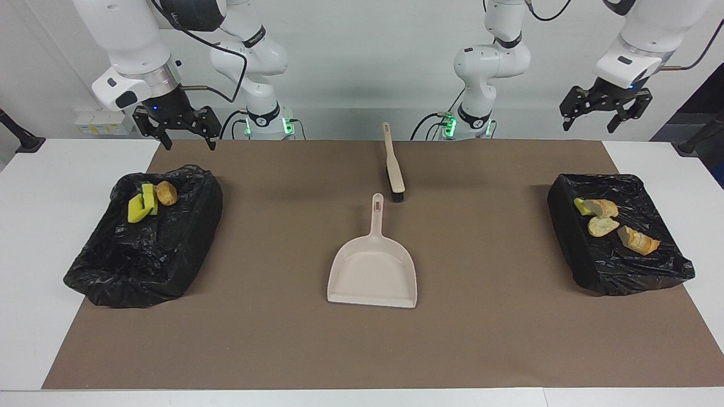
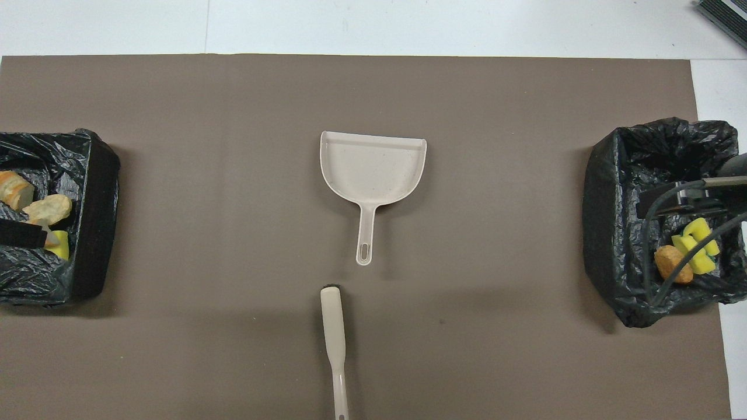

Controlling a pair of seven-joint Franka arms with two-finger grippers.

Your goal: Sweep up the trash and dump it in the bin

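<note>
Trash lies in two black-bag-lined bins. The bin (image 1: 130, 265) at the right arm's end holds yellow sponge pieces (image 1: 141, 206) and a brown bread chunk (image 1: 166, 193). In the bin (image 1: 611, 271) at the left arm's end lie a yellow-green scrap (image 1: 579, 203) and three bread chunks (image 1: 603, 226). The beige dustpan (image 1: 373, 271) rests at the mat's middle with its pan bare. The brush (image 1: 394, 169) lies just nearer to the robots. My right gripper (image 1: 190, 141) hangs open high up at its bin. My left gripper (image 1: 602, 121) hangs open and higher, holding nothing.
A brown mat (image 1: 486, 339) covers most of the white table (image 1: 34, 237). The right arm's cable (image 2: 671, 245) crosses over its bin in the overhead view. A dark stand (image 1: 22, 141) sits at the table's corner near the right arm.
</note>
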